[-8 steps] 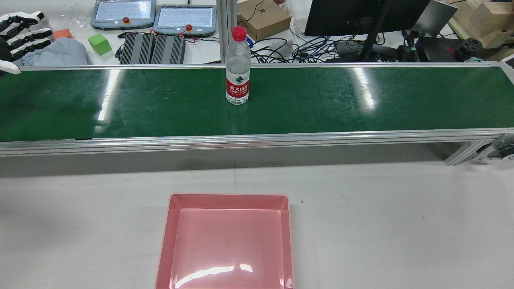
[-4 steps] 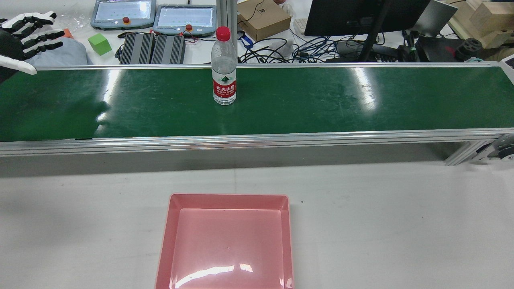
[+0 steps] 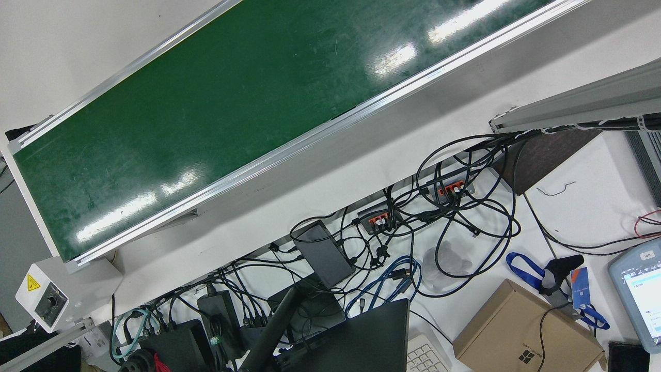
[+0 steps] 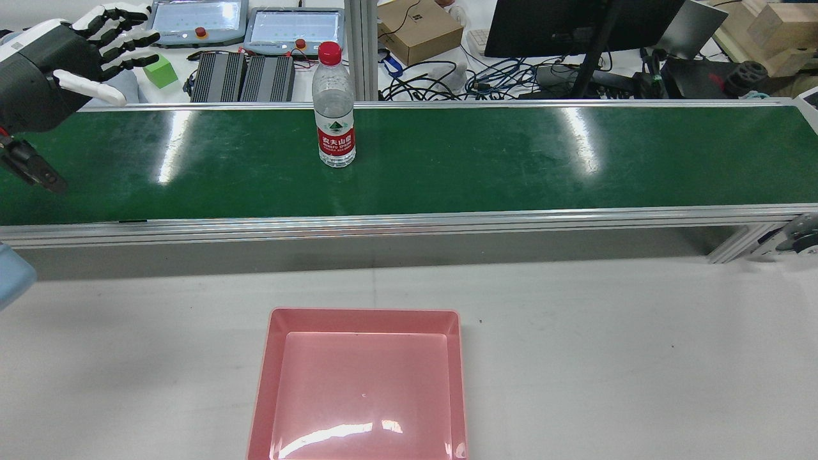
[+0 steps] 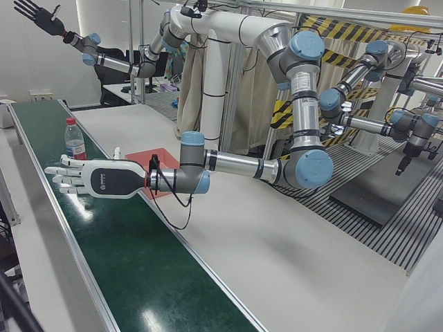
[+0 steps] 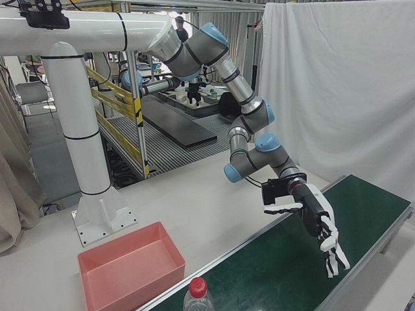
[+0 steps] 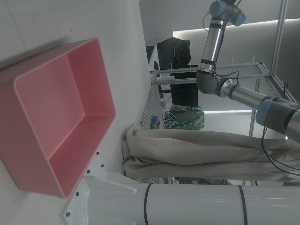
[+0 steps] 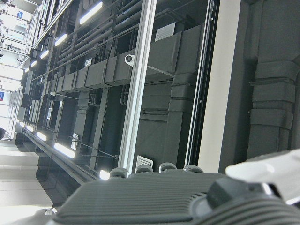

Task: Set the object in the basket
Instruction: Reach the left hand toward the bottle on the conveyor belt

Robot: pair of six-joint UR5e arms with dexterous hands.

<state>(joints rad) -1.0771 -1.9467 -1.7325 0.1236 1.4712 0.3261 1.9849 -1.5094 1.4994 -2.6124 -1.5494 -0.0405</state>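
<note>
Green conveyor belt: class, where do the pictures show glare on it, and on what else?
Rear view: two bright streaks cross the conveyor belt, and a white reflection sits in the pink basket. Front view: several glare patches on the belt. Left-front view: small highlights near the belt's near end.

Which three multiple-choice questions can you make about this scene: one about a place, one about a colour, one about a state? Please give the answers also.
1. Where does the water bottle stand?
A. in the pink basket
B. on the green belt
C. on the white table

2. What colour is the bottle's cap?
A. red
B. blue
C. white

3. How is the left hand?
A. shut on the bottle
B. shut on nothing
C. open, fingers spread

Answers: 1 B, it stands upright on the green belt. 2 A, the cap is red. 3 C, the fingers are apart, short of the bottle; the pink basket holds nothing.
</note>
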